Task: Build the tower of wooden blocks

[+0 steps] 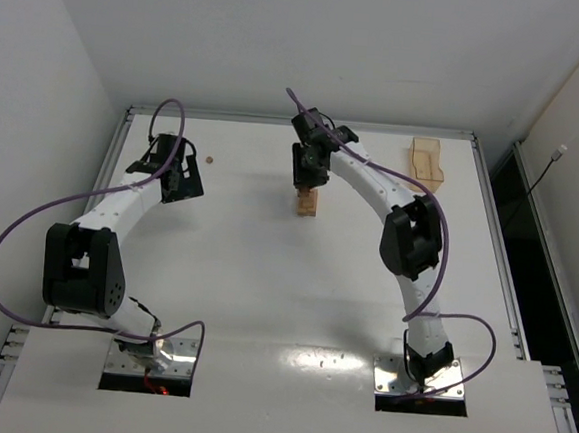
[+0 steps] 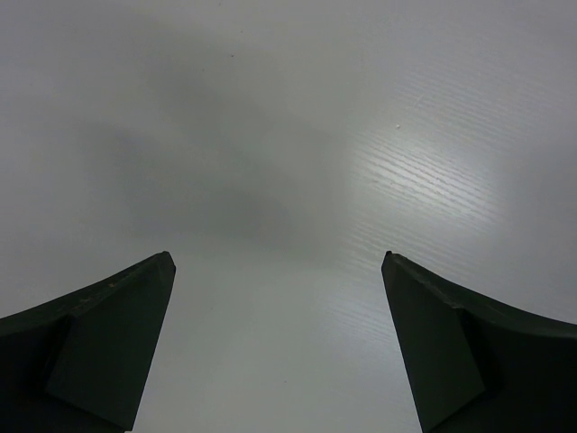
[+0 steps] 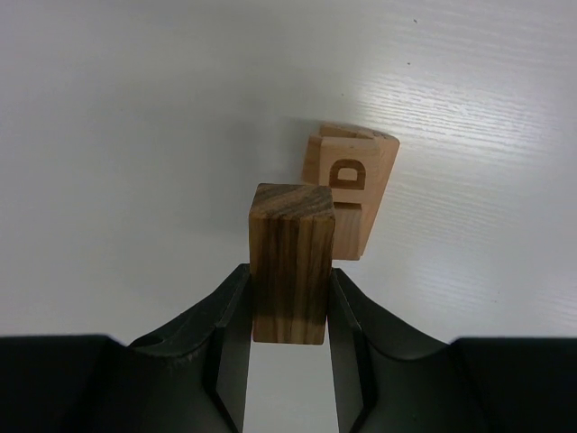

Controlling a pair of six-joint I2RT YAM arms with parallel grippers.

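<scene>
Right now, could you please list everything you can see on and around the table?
wood block tower: one short stack, light tan, far middle of the table; one block is marked D
held block: one, darker striped brown, just in front of the tower in the right wrist view
bead: one, brown, far left part of the table
tray: one, amber-tan, far right corner
table: one, white
left arm: one, white and black, jaws open over bare table
right arm: one, white and black, jaws shut on the held block
</scene>
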